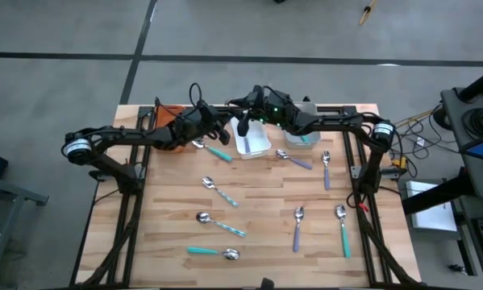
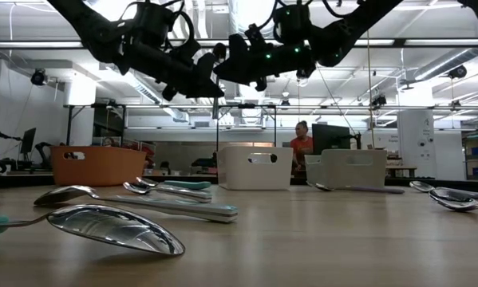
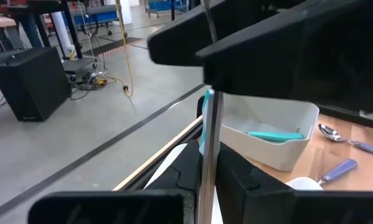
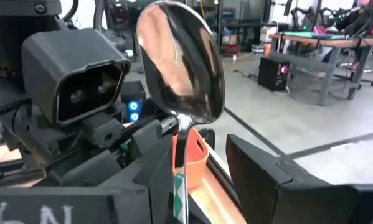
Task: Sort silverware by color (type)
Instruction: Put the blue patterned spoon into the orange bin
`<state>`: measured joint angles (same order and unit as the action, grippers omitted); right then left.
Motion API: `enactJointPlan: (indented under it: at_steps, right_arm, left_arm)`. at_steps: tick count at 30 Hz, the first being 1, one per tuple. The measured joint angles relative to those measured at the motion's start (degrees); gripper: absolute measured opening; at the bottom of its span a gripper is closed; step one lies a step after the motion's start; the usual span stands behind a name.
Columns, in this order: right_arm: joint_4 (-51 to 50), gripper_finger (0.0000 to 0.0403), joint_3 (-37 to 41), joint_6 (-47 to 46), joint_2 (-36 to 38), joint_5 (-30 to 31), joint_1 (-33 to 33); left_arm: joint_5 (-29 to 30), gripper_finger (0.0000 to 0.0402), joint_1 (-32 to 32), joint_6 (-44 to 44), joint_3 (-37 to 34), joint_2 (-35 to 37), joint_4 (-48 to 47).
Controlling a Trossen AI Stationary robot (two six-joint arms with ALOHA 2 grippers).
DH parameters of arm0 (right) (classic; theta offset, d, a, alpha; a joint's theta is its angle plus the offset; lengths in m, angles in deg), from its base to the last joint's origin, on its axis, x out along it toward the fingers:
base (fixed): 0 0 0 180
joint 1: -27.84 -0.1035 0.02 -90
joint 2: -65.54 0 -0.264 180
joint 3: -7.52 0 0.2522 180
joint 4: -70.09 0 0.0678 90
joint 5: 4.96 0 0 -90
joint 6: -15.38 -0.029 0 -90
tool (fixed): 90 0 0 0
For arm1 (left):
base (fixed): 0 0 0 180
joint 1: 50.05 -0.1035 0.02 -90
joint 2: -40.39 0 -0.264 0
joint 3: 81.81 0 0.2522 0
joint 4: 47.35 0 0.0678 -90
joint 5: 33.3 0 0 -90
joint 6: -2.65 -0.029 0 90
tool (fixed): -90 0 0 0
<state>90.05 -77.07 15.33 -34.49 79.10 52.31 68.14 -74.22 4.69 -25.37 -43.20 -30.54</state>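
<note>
— Silverware (image 1: 219, 224) first: where does it lie?

— Loose on the desk (image 1: 160, 217). Nearest the front edge is a teal-handled spoon (image 1: 213, 252). Just behind it are a striped spoon (image 1: 221, 225), a lavender piece (image 1: 297, 226) and a teal piece (image 1: 342, 230).

— And mid-desk?

— Another striped spoon (image 1: 219, 192), lying alone. Farther back there is a lavender spoon (image 1: 326, 168) on the right and a lavender spoon (image 1: 295, 159) beside it. A teal one (image 1: 215, 151) lies close in front of the bins.

— The bins?

— Three stand along the far edge: orange bin (image 1: 167, 137), white bin (image 1: 256, 148) and grey bin (image 3: 267, 155). The grey one has a teal piece (image 3: 273, 134) lying in it.

— And the arms?

— Both reach in over the white bin and meet in the air. Between them is a held spoon (image 4: 180, 62), off the desk, with its bowl up. The left hand (image 3: 209, 171) is narrow, its fingers closed tight on the handle. The right hand (image 1: 243, 122) is at the metal neck. Whether it grips the spoon, I cannot tell.
</note>
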Motion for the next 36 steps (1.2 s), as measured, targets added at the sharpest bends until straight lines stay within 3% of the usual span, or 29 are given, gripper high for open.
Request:
enactJointPlan:
  at_steps: [6, 13, 23, 30, 36]
  right_arm:
    - [0.76, 0.0111, 0.0, 0.01, -0.41, 0.05, -0.1]
    - [-0.26, 0.0021, 0.0, 1.2, -0.44, -0.45, -0.19]
    - [-4.93, 0.0014, -0.02, 1.7, 0.31, 0.19, 0.27]
    - [-22.97, 0.0013, -6.32, 2.58, 1.33, 0.18, 2.15]
    - [-37.55, 0.0013, -12.22, 4.4, 1.33, 0.13, 2.48]
  left_arm:
    - [0.0, 0.0016, 0.03, 0.0, 0.0, 0.0, 0.36]
    - [0.07, 0.0025, 0.09, 0.05, -0.04, -0.05, 0.09]
    - [-0.37, 0.0095, 0.1, -0.46, -0.05, 0.34, -0.92]
    - [-0.37, 0.015, -0.11, -5.64, -0.07, 2.73, -2.3]
    - [-0.09, 0.0164, -0.11, -10.8, -0.07, 5.51, -5.21]
